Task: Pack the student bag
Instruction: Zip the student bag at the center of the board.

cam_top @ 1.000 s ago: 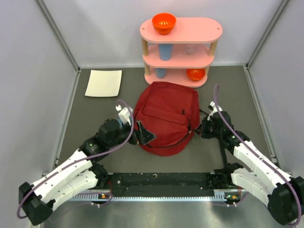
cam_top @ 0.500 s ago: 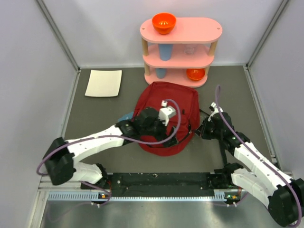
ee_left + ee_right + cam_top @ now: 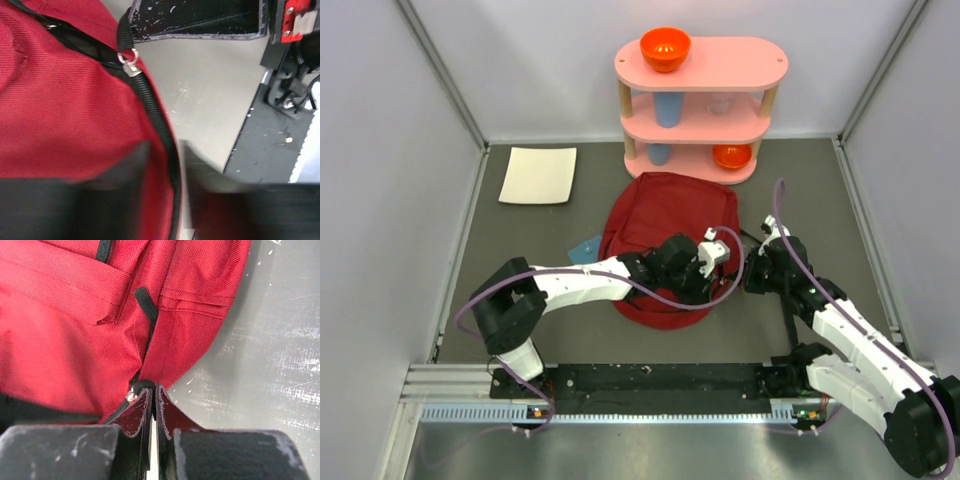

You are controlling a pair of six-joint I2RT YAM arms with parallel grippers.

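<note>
We see the bag [image 3: 665, 215] lying flat in the middle of the table [image 3: 520, 280], just near of the pink shelf [image 3: 700, 110]. Its rounded near edge faces the arm bases.

The left arm reaches across from the left, over the near part of the bag. In its wrist view, the left gripper [image 3: 164, 150] has its fingers [image 3: 137, 170] partway apart, a narrow gap astride the black zip line on the bag's edge. That view is blurred, so we cannot tell whether the fingers are pinching the zip. A silver zip pull [image 3: 129, 59] sits farther along the same zip line.

The right gripper [image 3: 154, 389] is at the bag's right edge. Its jaws are closed tight on the black tab of the zip pull, and the same silver pull [image 3: 131, 396] lies just beside the left fingertip.

On the shelf, an orange bowl [image 3: 665, 47] stands on the top tier at the left, and a blue cup [image 3: 667, 108] stands on the middle tier. A white sheet [image 3: 539, 175] lies at the far left, well apart from the bag. A small blue item [image 3: 585, 247] lies just beside the bag's left edge.
</note>
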